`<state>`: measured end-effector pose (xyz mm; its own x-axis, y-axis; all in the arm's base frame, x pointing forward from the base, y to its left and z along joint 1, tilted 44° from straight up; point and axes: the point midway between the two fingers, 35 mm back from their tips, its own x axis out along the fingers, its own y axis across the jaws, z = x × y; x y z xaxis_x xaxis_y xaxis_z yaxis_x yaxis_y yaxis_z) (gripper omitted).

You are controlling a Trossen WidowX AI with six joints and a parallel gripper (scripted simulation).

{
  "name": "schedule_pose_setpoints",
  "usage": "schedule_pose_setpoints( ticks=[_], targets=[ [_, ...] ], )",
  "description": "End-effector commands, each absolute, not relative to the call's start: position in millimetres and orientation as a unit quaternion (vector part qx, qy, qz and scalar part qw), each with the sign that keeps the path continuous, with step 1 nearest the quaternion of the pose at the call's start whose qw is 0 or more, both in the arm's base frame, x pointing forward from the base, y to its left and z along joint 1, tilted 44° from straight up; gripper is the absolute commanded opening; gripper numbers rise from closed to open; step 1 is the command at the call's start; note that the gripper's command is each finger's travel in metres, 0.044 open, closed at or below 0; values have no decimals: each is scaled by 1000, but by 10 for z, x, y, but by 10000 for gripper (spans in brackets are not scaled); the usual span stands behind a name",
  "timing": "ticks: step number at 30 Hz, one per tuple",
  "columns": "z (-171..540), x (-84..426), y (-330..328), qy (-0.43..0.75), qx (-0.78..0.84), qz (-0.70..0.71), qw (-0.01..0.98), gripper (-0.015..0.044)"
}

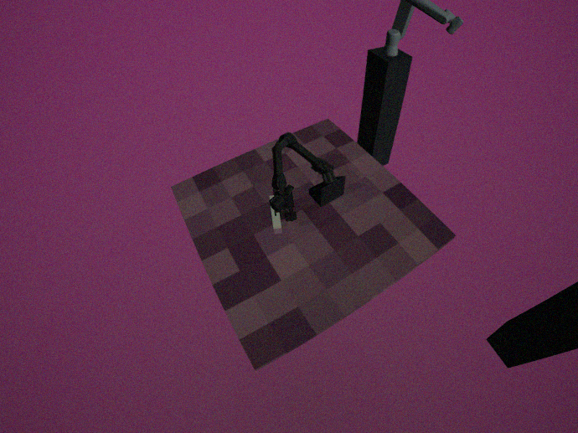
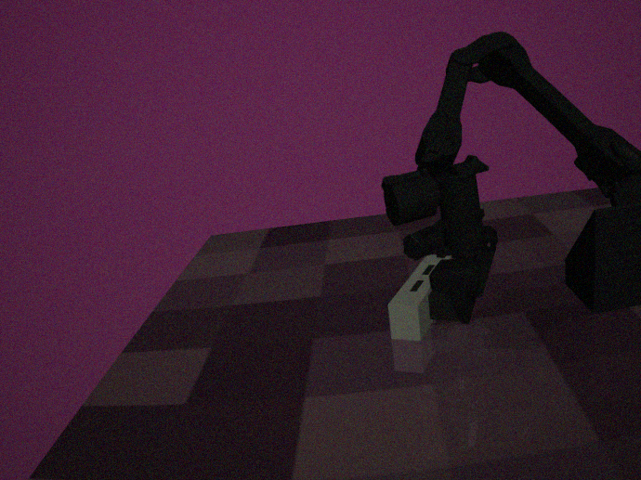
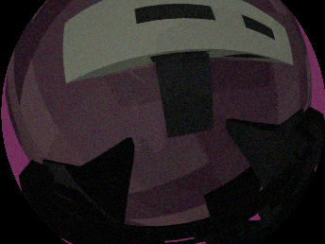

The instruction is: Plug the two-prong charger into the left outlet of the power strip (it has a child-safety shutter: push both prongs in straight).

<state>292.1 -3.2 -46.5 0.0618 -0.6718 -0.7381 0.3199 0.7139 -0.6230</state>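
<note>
The pale power strip point(image 1: 276, 222) point(image 2: 406, 315) point(image 3: 104, 44) stands on the checkered table, with two dark slots showing in its top. A dark upright-looking block, which looks like the charger point(image 3: 186, 94), is close beside the strip's long side in the wrist view; its prongs do not show. My gripper point(image 1: 290, 217) point(image 2: 467, 304) point(image 3: 181, 133) is open, low beside the strip. In the wrist view its fingers stand left and right of the block's near end, touching nothing that I can see. In the top and exterior views the gripper hides the charger.
The arm's dark base block point(image 1: 327, 191) point(image 2: 614, 258) stands behind and right of the strip. Off the checkered table point(image 1: 294, 262) point(image 2: 369, 427), a tall dark pillar point(image 1: 385, 100) carries a grey arm point(image 1: 429, 7). Another dark shape point(image 1: 539, 332) is at lower right in the top view.
</note>
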Motion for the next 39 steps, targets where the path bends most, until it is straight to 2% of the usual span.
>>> schedule_pose_setpoints(
  ticks=[1, 18, 21, 27, 39],
  targets=[
    [-497, 2838, -35, 593, -148, -349, 710, 440],
    [-551, 2648, -12, 593, -148, -349, 710, 440],
    [-430, 2731, 84, 542, -172, -350, 745, 440],
    [36, 2756, 472, 338, -210, -337, 854, 440],
    [51, 2753, 484, 331, -210, -336, 856, 440]
  ],
)
